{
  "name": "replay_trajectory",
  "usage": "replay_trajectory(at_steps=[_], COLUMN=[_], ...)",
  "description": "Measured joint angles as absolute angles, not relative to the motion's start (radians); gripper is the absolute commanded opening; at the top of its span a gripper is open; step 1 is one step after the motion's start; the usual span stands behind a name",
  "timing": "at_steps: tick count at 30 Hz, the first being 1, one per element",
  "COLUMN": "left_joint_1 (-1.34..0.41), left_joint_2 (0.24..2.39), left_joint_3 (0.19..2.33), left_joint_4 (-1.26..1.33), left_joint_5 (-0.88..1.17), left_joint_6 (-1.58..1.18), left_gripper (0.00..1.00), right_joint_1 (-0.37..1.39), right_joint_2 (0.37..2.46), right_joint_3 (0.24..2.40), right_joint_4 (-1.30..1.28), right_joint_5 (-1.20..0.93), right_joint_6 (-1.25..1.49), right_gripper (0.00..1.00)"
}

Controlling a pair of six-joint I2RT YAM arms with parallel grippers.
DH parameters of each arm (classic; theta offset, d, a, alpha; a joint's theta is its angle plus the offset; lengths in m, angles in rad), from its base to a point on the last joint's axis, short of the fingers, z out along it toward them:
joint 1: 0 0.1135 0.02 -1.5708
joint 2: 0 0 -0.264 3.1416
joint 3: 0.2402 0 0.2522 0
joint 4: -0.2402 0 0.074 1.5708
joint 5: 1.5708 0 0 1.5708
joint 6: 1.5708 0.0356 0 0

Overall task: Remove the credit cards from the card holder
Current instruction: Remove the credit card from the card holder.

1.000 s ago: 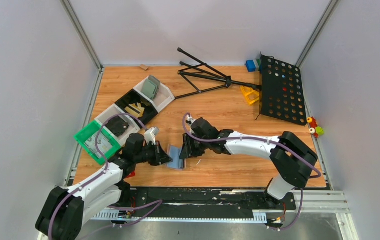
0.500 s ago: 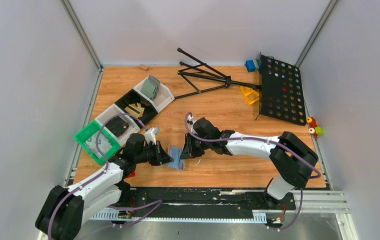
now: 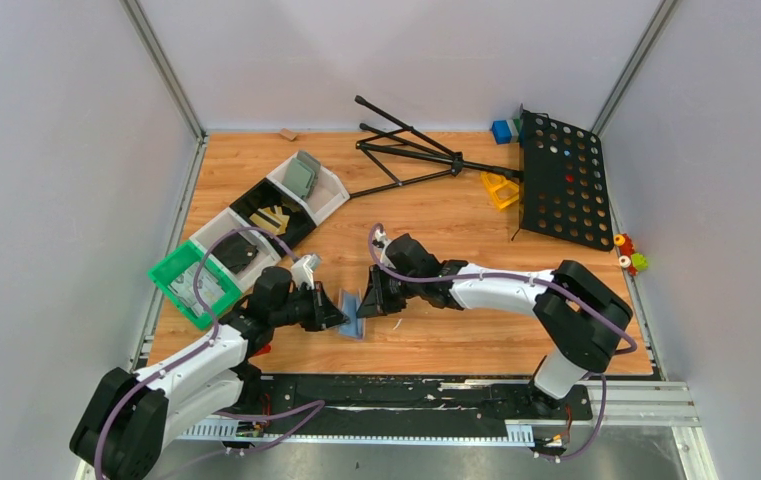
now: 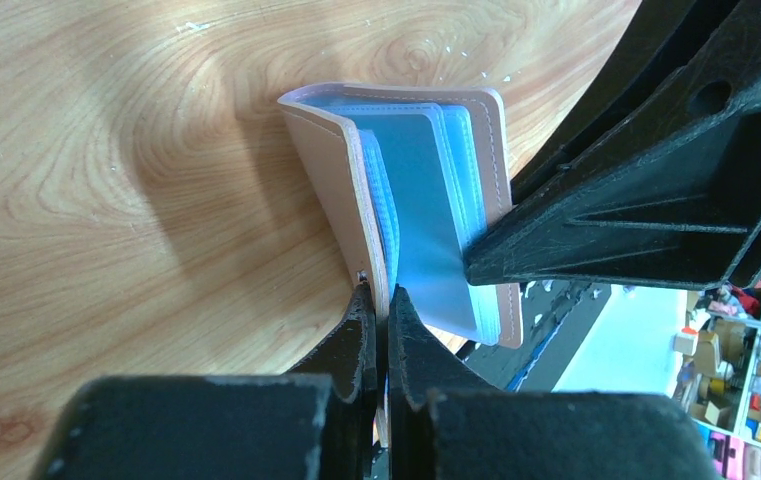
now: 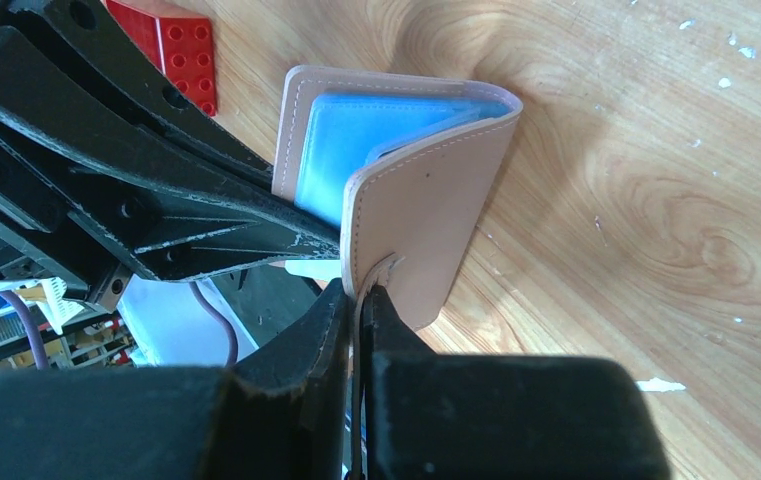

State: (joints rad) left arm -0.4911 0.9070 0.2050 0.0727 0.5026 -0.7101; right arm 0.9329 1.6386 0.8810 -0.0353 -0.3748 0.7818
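Observation:
The card holder (image 3: 352, 314) stands half open on the wood between both arms, with salmon-tan covers (image 4: 331, 190) and light blue sleeves (image 5: 356, 145) inside. My left gripper (image 4: 383, 300) is shut on the edge of one cover. My right gripper (image 5: 361, 295) is shut on the edge of the other cover (image 5: 426, 200). In the top view the left gripper (image 3: 337, 318) and the right gripper (image 3: 367, 305) meet at the holder from either side. The credit cards are hidden; only blue sleeves show.
A green bin (image 3: 194, 283) and black and white bins (image 3: 328, 190) line the left, one holding a grey-green holder (image 3: 301, 177). A black tripod (image 3: 406, 150) and a perforated black board (image 3: 563, 180) lie at the back. A red brick (image 5: 171, 45) is near the left arm.
My right gripper's jaws have closed onto the holder's cover. The left gripper has kept its grip, and the holder has barely shifted.

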Motion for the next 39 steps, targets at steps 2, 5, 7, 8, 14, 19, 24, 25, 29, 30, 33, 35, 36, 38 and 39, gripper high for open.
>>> replay_trajectory(at_steps=[2,5,7,8,14,19,24,25,29,30,33,35,36,38,39], left_joint_1=[-0.491,-0.492,-0.492,-0.492,-0.495,-0.496,-0.497,-0.497,-0.497,-0.497,-0.497,-0.497,-0.497,-0.497,-0.497], left_joint_2=[0.907,0.906,0.899,0.893,0.86,0.859,0.857,0.855,0.836,0.833,0.825,0.82,0.818,0.813,0.811], left_joint_3=[0.204,0.192,0.183,0.178,0.157,0.157,0.157,0.157,0.156,0.156,0.156,0.156,0.156,0.156,0.156], left_joint_4=[0.076,0.098,0.108,0.11,0.115,0.115,0.114,0.113,0.1,0.097,0.09,0.086,0.084,0.08,0.078], left_joint_5=[0.503,0.503,0.498,0.495,0.487,0.487,0.487,0.487,0.484,0.484,0.483,0.484,0.484,0.484,0.484], left_joint_6=[-0.715,-0.733,-0.747,-0.756,-0.783,-0.787,-0.788,-0.787,-0.788,-0.788,-0.788,-0.788,-0.789,-0.791,-0.791], left_gripper=[0.0,0.0,0.0,0.0,0.01,0.0,0.0,0.0,0.0,0.0,0.0,0.0,0.0,0.0,0.0], right_joint_1=[0.932,0.928,0.921,0.917,0.902,0.9,0.9,0.9,0.9,0.9,0.9,0.9,0.9,0.9,0.9], right_joint_2=[1.642,1.644,1.644,1.643,1.647,1.662,1.666,1.666,1.666,1.666,1.666,1.666,1.666,1.666,1.666], right_joint_3=[0.881,0.876,0.862,0.852,0.815,0.804,0.803,0.803,0.803,0.803,0.803,0.803,0.803,0.805,0.805], right_joint_4=[-0.029,-0.017,0.006,0.02,0.09,0.14,0.157,0.156,0.157,0.157,0.154,0.149,0.146,0.135,0.132], right_joint_5=[-0.379,-0.386,-0.396,-0.403,-0.44,-0.461,-0.476,-0.477,-0.481,-0.481,-0.48,-0.479,-0.476,-0.471,-0.469], right_joint_6=[0.786,0.8,0.815,0.823,0.87,0.898,0.912,0.913,0.915,0.915,0.913,0.91,0.908,0.905,0.903], right_gripper=[0.01,0.03,0.03,0.03,0.07,0.15,0.18,0.17,0.13,0.12,0.12,0.11,0.1,0.09,0.09])
